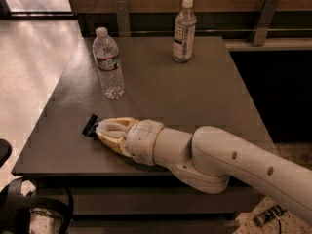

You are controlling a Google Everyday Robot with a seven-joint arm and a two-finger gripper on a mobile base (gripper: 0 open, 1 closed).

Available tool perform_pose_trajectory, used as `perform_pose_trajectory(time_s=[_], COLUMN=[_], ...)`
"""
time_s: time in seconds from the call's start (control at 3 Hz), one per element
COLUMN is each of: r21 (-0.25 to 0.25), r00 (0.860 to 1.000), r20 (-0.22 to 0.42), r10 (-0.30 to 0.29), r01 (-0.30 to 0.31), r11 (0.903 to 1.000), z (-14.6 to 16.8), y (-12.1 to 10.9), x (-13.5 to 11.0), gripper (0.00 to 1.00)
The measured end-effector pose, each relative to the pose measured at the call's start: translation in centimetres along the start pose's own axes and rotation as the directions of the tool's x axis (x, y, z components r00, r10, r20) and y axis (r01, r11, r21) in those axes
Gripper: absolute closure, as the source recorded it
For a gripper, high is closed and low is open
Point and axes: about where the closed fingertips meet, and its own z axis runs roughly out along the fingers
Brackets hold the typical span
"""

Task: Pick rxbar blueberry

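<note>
- The rxbar blueberry [90,126], flat in its glossy dark wrapper, lies near the front-left edge of the worktop [195,96], with only one end peeking out.
- The smooth cream end effector [108,130] sits right over it. Clamped or open? Closed.
- It looks like the grasp stage. Next it needs a firm hold, then a clean lift.
- Beyond stand a clear plastic near bottle [109,65] and a far bottle [184,30], well apart.

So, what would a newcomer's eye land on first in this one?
The big pale arm reaches in from the lower right, its gripper low at the front-left of the table, covering most of the rxbar blueberry; only a dark end shows. Behind stand two upright plastic bottles: the left bottle and the back bottle near the far edge.
</note>
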Motion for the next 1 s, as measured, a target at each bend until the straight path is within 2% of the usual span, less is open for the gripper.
perform_pose_trajectory(time_s=[1.0], r21=[0.0], r00=[1.0], r20=[-0.006], r10=[-0.005], r01=[0.005], r11=[1.0], z=[-0.14], y=[-0.27], x=[-0.44], gripper=[1.0])
